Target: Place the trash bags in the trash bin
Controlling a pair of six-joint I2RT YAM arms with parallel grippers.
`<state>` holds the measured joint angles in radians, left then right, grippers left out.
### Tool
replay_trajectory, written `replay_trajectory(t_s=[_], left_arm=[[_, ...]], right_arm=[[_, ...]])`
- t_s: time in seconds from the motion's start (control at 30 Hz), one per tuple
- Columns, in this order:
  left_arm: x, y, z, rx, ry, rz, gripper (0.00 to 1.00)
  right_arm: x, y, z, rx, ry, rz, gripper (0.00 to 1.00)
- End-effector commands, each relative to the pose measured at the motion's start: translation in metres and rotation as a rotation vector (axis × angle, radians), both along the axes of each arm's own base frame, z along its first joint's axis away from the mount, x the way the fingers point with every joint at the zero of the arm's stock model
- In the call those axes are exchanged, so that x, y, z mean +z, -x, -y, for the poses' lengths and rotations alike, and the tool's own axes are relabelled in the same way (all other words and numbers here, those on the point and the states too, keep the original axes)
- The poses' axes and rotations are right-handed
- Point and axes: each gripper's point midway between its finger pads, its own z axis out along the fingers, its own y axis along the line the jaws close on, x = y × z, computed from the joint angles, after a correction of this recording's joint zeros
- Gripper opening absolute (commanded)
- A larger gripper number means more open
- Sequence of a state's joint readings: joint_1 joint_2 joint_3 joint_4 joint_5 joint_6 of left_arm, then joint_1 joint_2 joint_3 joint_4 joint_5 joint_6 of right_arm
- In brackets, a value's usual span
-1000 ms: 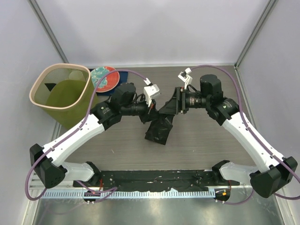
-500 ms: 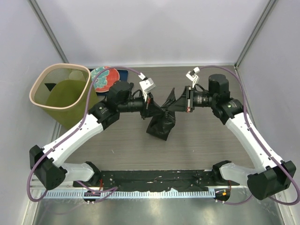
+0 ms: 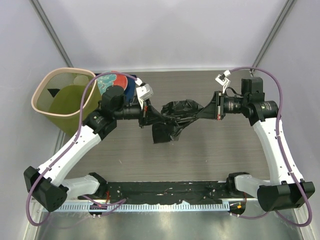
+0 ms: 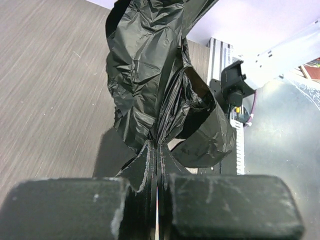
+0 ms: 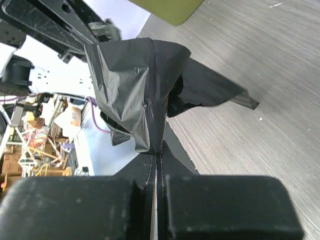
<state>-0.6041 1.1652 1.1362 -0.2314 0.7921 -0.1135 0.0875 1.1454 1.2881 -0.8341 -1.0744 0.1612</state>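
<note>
A wrinkly black trash bag (image 3: 178,111) hangs stretched over the table between my two grippers, one flap drooping above the wood (image 3: 162,133). My left gripper (image 3: 151,116) is shut on the bag's left end; in the left wrist view the film (image 4: 145,65) bunches out of the closed fingertips (image 4: 159,146). My right gripper (image 3: 206,110) is shut on the right end, and the right wrist view shows the bag (image 5: 132,75) pinched at the tips (image 5: 159,151). The olive-green trash bin (image 3: 36,96) with its pale rim stands at the far left, behind the left arm.
A red-and-teal plate (image 3: 118,81) on a dark blue mat (image 3: 132,83) lies just right of the bin, partly under the left arm's wrist. The bin's green wall (image 5: 167,7) shows at the top of the right wrist view. The black base rail (image 3: 165,190) runs along the near edge.
The right gripper closed on the bag. Both arms drew apart, left arm leftward and right arm rightward, pulling the crumpled bag out into a taut span.
</note>
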Motion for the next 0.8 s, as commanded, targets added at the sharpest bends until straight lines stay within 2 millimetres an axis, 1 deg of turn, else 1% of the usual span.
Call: replay_trajectory(t_s=[0.0, 0.07, 0.1, 0.13, 0.17, 0.2, 0.23, 0.3, 0.33, 0.37, 0.5, 0.57, 0.63, 0.67, 0.73, 0.77], left_arm=[[0.001, 0.013, -0.005, -0.057, 0.004, 0.002, 0.00], [0.003, 0.014, -0.006, -0.066, 0.012, 0.002, 0.00], [0.005, 0.013, -0.008, -0.057, 0.024, 0.000, 0.00], [0.007, 0.007, -0.014, -0.042, 0.038, -0.009, 0.00], [0.008, 0.004, -0.018, -0.024, 0.051, -0.043, 0.00], [0.010, 0.000, -0.021, -0.012, 0.059, -0.045, 0.00], [0.010, -0.010, -0.029, 0.026, 0.061, -0.048, 0.00], [0.014, -0.019, -0.038, 0.065, 0.078, -0.057, 0.00], [0.016, -0.027, -0.046, 0.097, 0.090, -0.060, 0.00], [0.017, -0.030, -0.048, 0.098, 0.099, -0.066, 0.00], [0.025, -0.034, -0.050, 0.098, 0.132, -0.057, 0.00], [0.031, -0.037, -0.050, 0.096, 0.154, -0.045, 0.00], [0.032, -0.039, -0.053, 0.108, 0.172, -0.095, 0.00], [0.036, -0.041, -0.053, 0.097, 0.188, -0.080, 0.00], [0.038, -0.039, -0.051, 0.082, 0.198, -0.113, 0.00], [0.042, -0.039, -0.050, 0.063, 0.214, -0.099, 0.00]], right_arm=[[0.010, 0.011, 0.001, 0.042, 0.006, 0.047, 0.01], [0.009, 0.012, 0.003, 0.033, 0.023, 0.051, 0.01], [0.003, 0.008, 0.008, -0.002, 0.061, 0.048, 0.01], [-0.001, 0.004, 0.013, -0.029, 0.087, 0.050, 0.01], [-0.003, 0.002, 0.020, -0.045, 0.106, 0.051, 0.01], [-0.012, -0.005, 0.032, -0.066, 0.152, 0.069, 0.01], [-0.021, -0.005, 0.044, -0.102, 0.181, 0.029, 0.01], [-0.033, -0.009, 0.060, -0.134, 0.239, 0.022, 0.01], [-0.040, -0.012, 0.071, -0.167, 0.279, 0.022, 0.01], [-0.045, -0.012, 0.074, -0.171, 0.293, 0.018, 0.01], [-0.051, -0.010, 0.077, -0.170, 0.314, 0.023, 0.01], [-0.062, -0.011, 0.085, -0.192, 0.366, 0.006, 0.01], [-0.073, -0.010, 0.094, -0.207, 0.412, -0.002, 0.01], [-0.074, -0.008, 0.095, -0.197, 0.420, 0.000, 0.01], [-0.077, -0.006, 0.097, -0.195, 0.436, 0.003, 0.01], [-0.078, -0.008, 0.101, -0.203, 0.465, 0.022, 0.01]])
